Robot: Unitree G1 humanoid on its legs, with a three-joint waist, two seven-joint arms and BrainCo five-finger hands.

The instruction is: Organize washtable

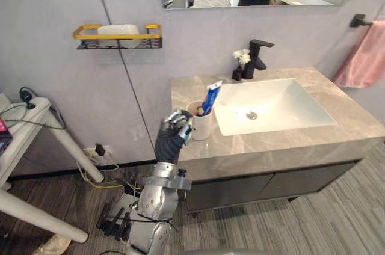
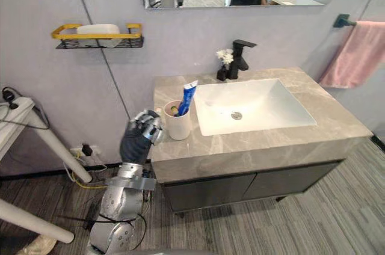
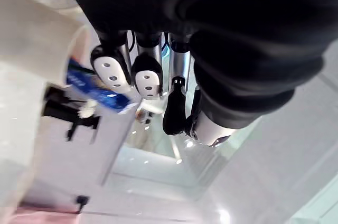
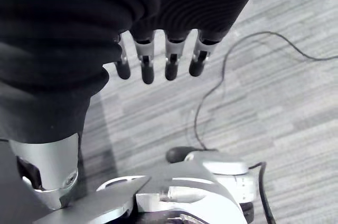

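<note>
A white cup stands on the grey marble countertop, left of the sink basin. A blue toothpaste tube leans out of the cup, with something yellowish beside it inside. My left hand is raised at the counter's left front corner, just left of the cup, its fingers curled and holding nothing. In the left wrist view the cup and the tube show just past the fingertips. My right hand hangs over the grey floor with its fingers relaxed and empty.
A black faucet and a small white flower stand behind the basin. A yellow wall shelf holds a white object. A pink towel hangs at the right. A white table with cables stands at the left.
</note>
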